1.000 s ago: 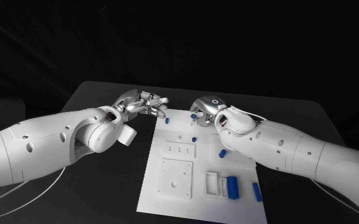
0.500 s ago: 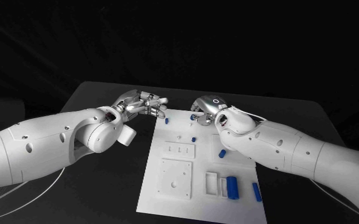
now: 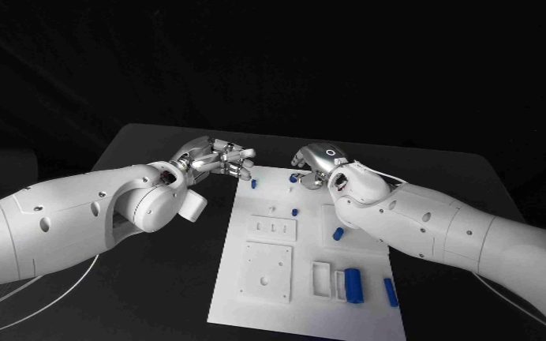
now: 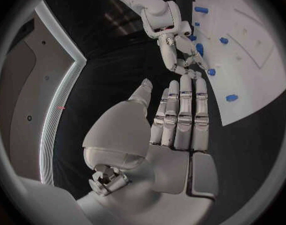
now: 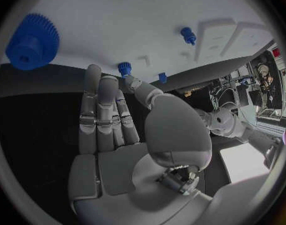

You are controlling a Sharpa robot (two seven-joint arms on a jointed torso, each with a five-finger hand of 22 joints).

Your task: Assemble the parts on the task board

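I've got both hands at the 12 o'clock end of the task board [image 3: 305, 278], ready for small parts. R hand [image 3: 316, 164] is moving away from a small blue gear [image 5: 124, 67], fingers [image 5: 96, 110] straight, together, holding nothing. L hand [image 3: 216, 159] is waiting off the board's 11 o'clock corner over the worktop [image 3: 148, 278], fingers straight, empty. Gear [image 5: 30, 42] is lying on the board nearby, prob next.

White task board [image 3: 259, 294], blue parts [image 3: 355, 284]
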